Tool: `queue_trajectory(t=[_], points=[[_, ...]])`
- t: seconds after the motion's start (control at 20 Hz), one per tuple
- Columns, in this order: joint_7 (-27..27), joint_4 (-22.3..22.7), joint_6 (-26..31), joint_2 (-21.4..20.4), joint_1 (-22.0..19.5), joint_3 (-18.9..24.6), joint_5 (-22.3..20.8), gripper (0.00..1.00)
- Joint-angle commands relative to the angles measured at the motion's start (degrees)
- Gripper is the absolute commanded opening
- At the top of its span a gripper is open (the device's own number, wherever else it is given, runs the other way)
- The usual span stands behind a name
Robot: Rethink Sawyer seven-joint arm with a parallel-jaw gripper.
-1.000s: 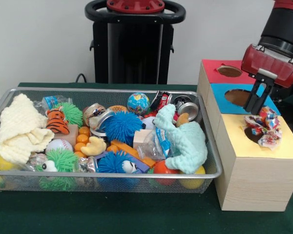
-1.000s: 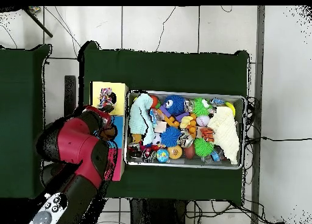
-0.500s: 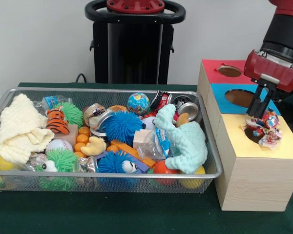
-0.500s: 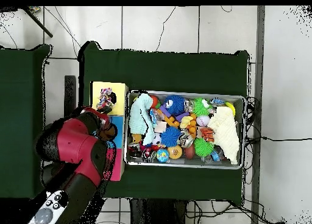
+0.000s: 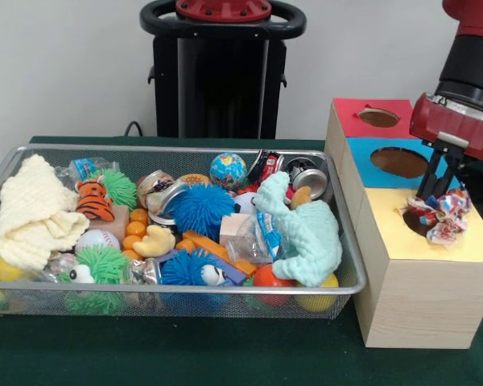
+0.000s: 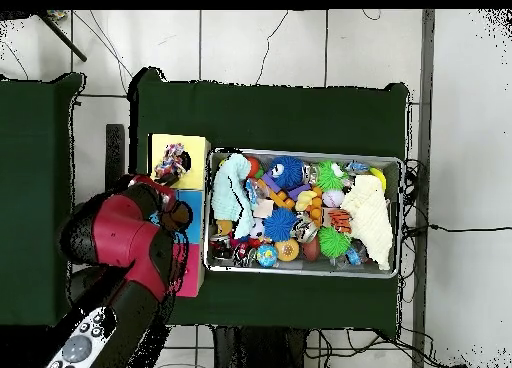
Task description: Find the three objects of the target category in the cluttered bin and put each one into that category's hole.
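Observation:
The small white printed cloth (image 5: 436, 215) lies bunched over the hole of the yellow-topped box (image 5: 475, 241), not over the blue box's hole (image 5: 399, 162), which is just behind it. My gripper (image 5: 439, 191) reaches down at a slant onto the cloth's top and touches it; its grip is not visible. The mint-green knitted cloth (image 5: 310, 233) lies at the right end of the wire bin (image 5: 185, 148). The pale-yellow knitted cloth (image 5: 32, 213) lies at the bin's left end. In the overhead view the printed cloth (image 6: 168, 166) sits on the yellow top, beside my red arm (image 6: 120, 234).
The red-topped box (image 5: 358, 108) with its own hole stands behind the blue one. The bin holds spiky blue balls (image 5: 201, 209), green spiky balls (image 5: 105, 265), a toy tiger (image 5: 92, 199), a globe ball (image 5: 228, 170), cans and orange pieces. The robot's black pedestal (image 5: 221, 72) stands behind.
My gripper has moved right and a little down, from over the blue top's front edge onto the printed cloth. The cloth has shifted slightly and changed shape.

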Motion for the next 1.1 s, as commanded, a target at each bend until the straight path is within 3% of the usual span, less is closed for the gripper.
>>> queue_trajectory(t=[0.05,0.45,0.7,1.1], points=[[12.5,-1.7,-3.4,1.3,-2.5,11.7,1.5,0.00],[13.1,-1.8,-5.3,1.3,-2.6,11.6,1.6,0.00],[13.0,-2.7,-6.6,2.2,-1.5,7.5,1.2,0.00],[11.6,-1.8,-9.1,1.3,-2.1,4.5,-0.2,0.00]])
